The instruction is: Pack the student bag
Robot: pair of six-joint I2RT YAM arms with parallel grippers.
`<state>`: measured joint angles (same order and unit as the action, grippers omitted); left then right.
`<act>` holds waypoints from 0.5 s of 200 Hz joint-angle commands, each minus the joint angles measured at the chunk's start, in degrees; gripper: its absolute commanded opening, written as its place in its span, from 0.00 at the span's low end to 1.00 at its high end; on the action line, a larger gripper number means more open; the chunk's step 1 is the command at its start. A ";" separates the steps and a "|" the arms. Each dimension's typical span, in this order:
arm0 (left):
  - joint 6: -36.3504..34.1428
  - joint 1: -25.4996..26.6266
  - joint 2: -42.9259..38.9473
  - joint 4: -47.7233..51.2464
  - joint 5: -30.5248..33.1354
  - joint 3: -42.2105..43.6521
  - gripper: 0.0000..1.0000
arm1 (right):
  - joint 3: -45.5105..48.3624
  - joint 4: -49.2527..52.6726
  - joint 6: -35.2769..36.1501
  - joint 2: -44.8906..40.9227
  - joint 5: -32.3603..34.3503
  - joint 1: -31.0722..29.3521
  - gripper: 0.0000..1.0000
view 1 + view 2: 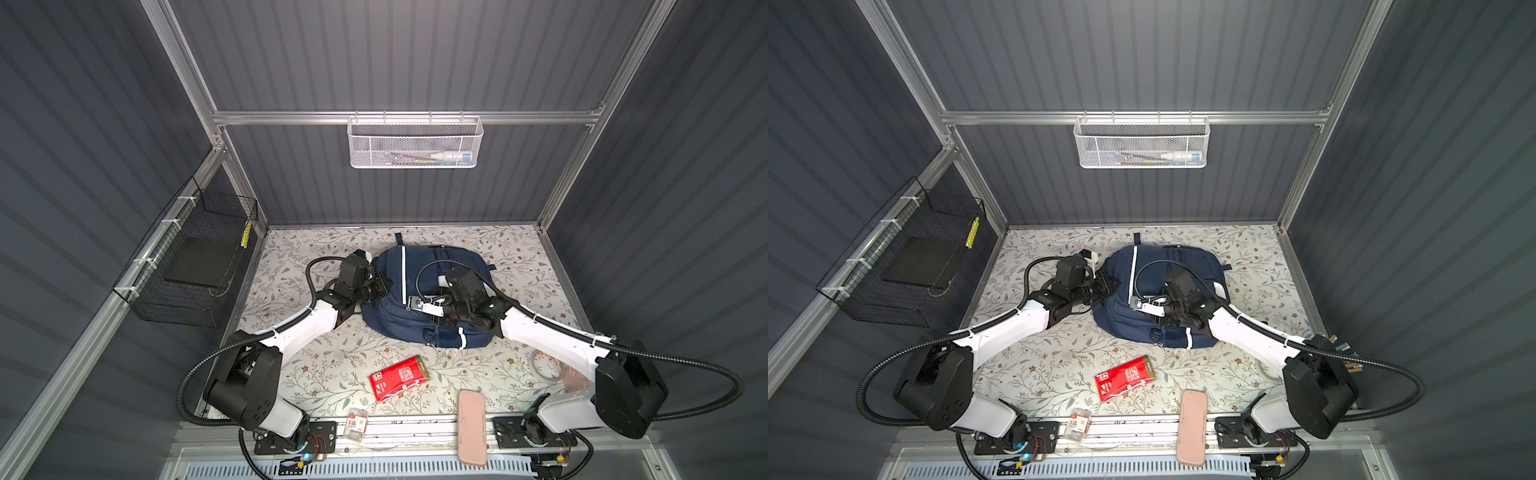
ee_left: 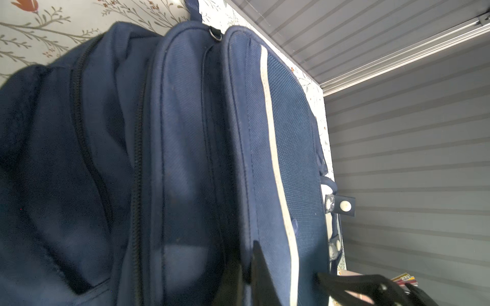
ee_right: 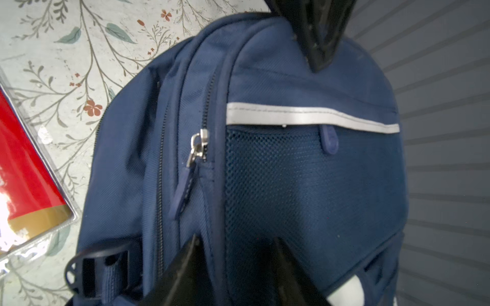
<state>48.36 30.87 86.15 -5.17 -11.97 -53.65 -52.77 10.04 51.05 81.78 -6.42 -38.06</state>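
Midway across the surface the bag lies flat, my left gripper clenched on its left edge to steady it, so my right gripper, jaws parted over the fabric, should close squarely on the silver zip pull before tugging; print on the red packet is unreadable.

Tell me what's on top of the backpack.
The right gripper, jaws open, is over the mesh pocket of the backpack; the left gripper, shut, touches its side. The right arm hides part of the top.
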 commanded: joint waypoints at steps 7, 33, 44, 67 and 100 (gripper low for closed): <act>1.11 0.16 -1.43 -1.81 -3.87 -2.60 0.00 | -3.88 -0.31 0.68 5.14 0.72 1.32 0.21; 2.08 0.16 -0.86 -3.39 -4.25 -1.30 0.00 | -2.03 -3.72 -0.11 3.14 -4.75 0.81 0.13; 1.51 -0.06 -0.62 -3.21 -4.33 -1.37 0.00 | -1.33 -4.30 -0.29 1.96 -6.03 0.86 0.00; -6.62 -0.55 -4.98 4.52 2.19 -3.31 0.36 | -4.89 0.67 -0.84 1.28 -6.27 1.74 0.00; -13.20 3.22 -14.15 5.13 11.04 1.52 0.41 | -10.50 6.28 -2.15 2.46 -8.65 2.46 0.00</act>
<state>42.48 31.22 78.94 -0.51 -7.18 -53.93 -58.08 14.87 50.52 83.92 -11.20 -36.10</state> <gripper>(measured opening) 0.421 0.058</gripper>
